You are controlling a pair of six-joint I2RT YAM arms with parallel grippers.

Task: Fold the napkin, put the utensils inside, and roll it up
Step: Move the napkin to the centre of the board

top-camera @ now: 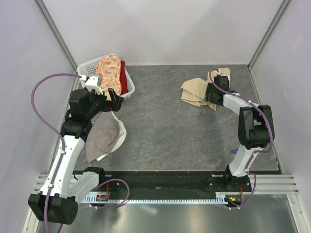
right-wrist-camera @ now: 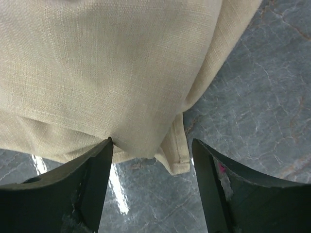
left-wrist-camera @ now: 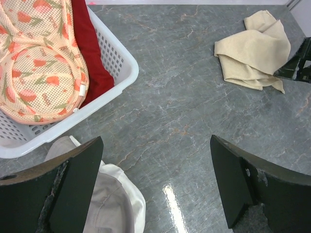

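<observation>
The beige napkin (top-camera: 195, 91) lies crumpled at the back right of the table; it also shows in the left wrist view (left-wrist-camera: 252, 57) and fills the right wrist view (right-wrist-camera: 107, 73). My right gripper (top-camera: 212, 93) is open, its jaws straddling the napkin's near hemmed corner (right-wrist-camera: 176, 155), the left finger touching the cloth edge. My left gripper (top-camera: 111, 99) is open and empty, held above the table beside the basket. No fork shows in any view.
A white basket (top-camera: 129, 83) at the back left holds an orange floral cloth (top-camera: 109, 70) and a red cloth (left-wrist-camera: 92, 58). A grey-and-white cloth (top-camera: 104, 136) lies below my left gripper. White walls enclose the table.
</observation>
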